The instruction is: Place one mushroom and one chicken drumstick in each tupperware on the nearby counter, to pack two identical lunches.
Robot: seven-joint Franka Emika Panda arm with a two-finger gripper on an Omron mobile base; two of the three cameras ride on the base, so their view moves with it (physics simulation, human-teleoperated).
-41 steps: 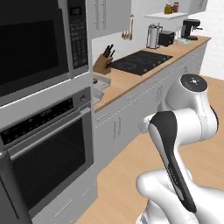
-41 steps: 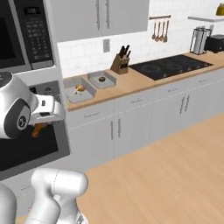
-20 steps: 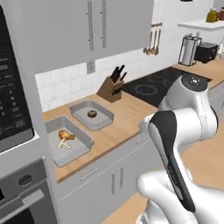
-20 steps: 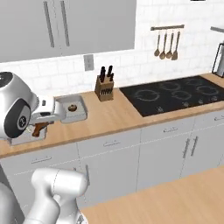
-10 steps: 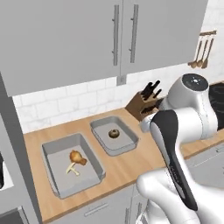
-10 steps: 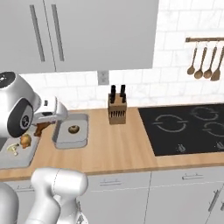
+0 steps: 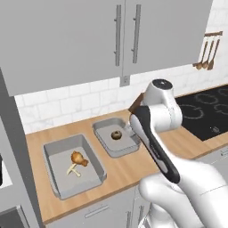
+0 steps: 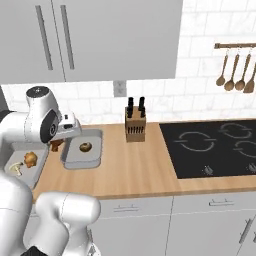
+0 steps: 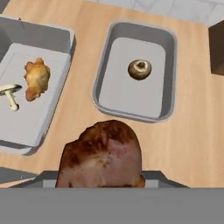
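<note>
Two grey tupperware boxes sit side by side on the wooden counter (image 7: 129, 167). The left tupperware (image 9: 26, 131) holds one chicken drumstick (image 9: 36, 78) and one white mushroom (image 9: 10, 93). The right tupperware (image 9: 170, 74) holds just one brown mushroom (image 9: 140, 69). A second drumstick (image 9: 101, 154) is pinched in the gripper (image 8: 56, 145), above the counter near the right box. One knife block (image 8: 134, 123) stands by the black stovetop (image 8: 215, 145).

Mushroom (image 9: 140, 70) in right tupperware (image 9: 168, 41)
</note>
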